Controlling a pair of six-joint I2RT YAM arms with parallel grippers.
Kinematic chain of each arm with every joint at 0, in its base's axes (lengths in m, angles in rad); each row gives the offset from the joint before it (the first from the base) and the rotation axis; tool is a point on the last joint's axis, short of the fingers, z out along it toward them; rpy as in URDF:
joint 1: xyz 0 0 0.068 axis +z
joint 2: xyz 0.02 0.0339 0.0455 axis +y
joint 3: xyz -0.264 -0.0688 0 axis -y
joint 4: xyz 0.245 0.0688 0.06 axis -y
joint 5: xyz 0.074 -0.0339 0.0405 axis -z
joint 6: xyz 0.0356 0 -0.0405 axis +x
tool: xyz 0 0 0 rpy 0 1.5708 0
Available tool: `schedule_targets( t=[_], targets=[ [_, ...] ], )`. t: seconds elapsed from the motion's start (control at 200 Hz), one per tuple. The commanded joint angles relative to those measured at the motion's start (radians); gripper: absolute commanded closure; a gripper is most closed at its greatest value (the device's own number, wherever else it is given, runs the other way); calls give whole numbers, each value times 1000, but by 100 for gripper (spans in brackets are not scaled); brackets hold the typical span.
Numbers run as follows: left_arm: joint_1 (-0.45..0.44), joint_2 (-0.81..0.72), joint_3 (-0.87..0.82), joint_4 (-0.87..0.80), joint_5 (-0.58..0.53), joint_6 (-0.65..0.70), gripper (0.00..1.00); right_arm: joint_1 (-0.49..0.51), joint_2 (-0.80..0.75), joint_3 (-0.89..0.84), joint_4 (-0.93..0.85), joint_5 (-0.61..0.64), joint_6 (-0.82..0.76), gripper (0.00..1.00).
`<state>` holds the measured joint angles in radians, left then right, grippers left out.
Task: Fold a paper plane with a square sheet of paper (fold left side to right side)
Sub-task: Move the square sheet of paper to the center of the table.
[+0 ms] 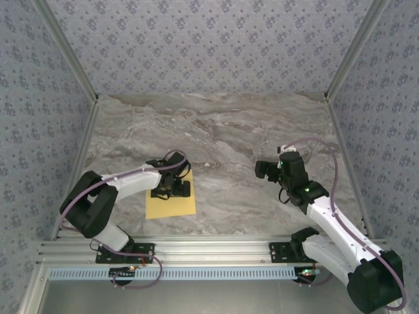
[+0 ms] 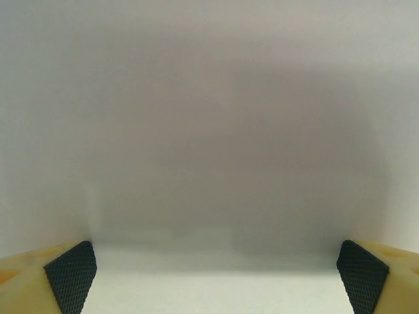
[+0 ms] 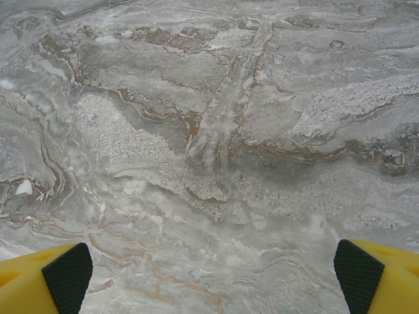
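The square sheet of paper [image 1: 169, 207], mustard yellow, lies flat on the marble table [image 1: 222, 131] just in front of the left arm's base. My left gripper [image 1: 171, 190] hangs low over the sheet's far half and covers part of it. In the left wrist view that gripper [image 2: 216, 278] is open, its black pads [image 2: 71, 275] wide apart over a plain, blurred pale surface with nothing between them. My right gripper [image 1: 265, 170] hovers over bare marble to the right, well away from the sheet. Its jaws [image 3: 213, 278] are also open and empty. The paper plane is out of view.
Patterned walls [image 1: 209, 46] close the table in at the back and both sides. An aluminium rail [image 1: 209, 252] with both arm bases runs along the near edge. Bare marble stretches between the two grippers and towards the back.
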<state>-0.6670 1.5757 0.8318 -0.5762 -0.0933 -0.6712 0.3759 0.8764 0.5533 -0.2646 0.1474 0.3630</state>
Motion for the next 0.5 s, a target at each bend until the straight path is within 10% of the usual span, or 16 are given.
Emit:
schedule_targets(
  t=[0.0, 0.495],
  targets=[
    [7, 100, 25, 67, 66, 10, 2, 9, -18, 11, -27, 24, 6, 0],
    [3, 452, 516, -1, 73, 77, 2, 12, -29, 17, -53, 23, 4, 0]
  ],
)
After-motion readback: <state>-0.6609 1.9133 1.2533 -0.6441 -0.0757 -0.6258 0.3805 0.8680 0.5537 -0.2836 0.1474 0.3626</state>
